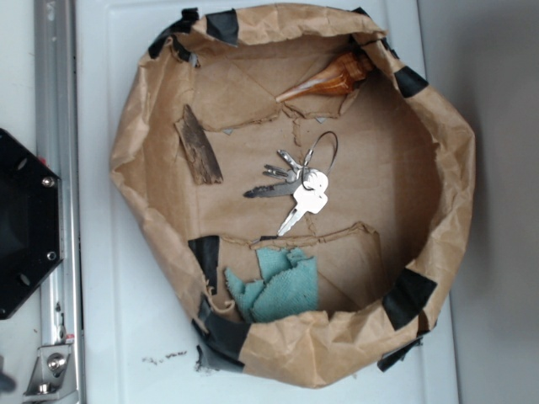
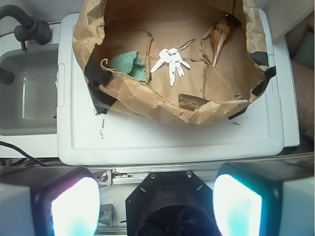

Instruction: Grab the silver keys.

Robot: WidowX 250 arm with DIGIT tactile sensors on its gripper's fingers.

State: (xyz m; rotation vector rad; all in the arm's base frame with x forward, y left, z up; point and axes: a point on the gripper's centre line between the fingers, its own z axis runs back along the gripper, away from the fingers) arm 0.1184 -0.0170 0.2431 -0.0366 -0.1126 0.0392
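**Keys lie untouched in the paper nest**

The silver keys (image 1: 296, 187) lie fanned at the centre of the brown paper bowl (image 1: 135, 143). The seashell (image 1: 328, 80) sits at 1 o'clock, the bark strip (image 1: 200, 146) at 10, and the teal cloth (image 1: 274, 288), partly tucked under a paper flap, at 6. The gripper (image 2: 156, 204) hangs spread wide, well short of the bowl; its fingers (image 2: 74, 206) are blurred and cropped by the wrist view's bottom edge.

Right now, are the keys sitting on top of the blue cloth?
No, the silver keys lie on bare brown paper, apart from the teal cloth.
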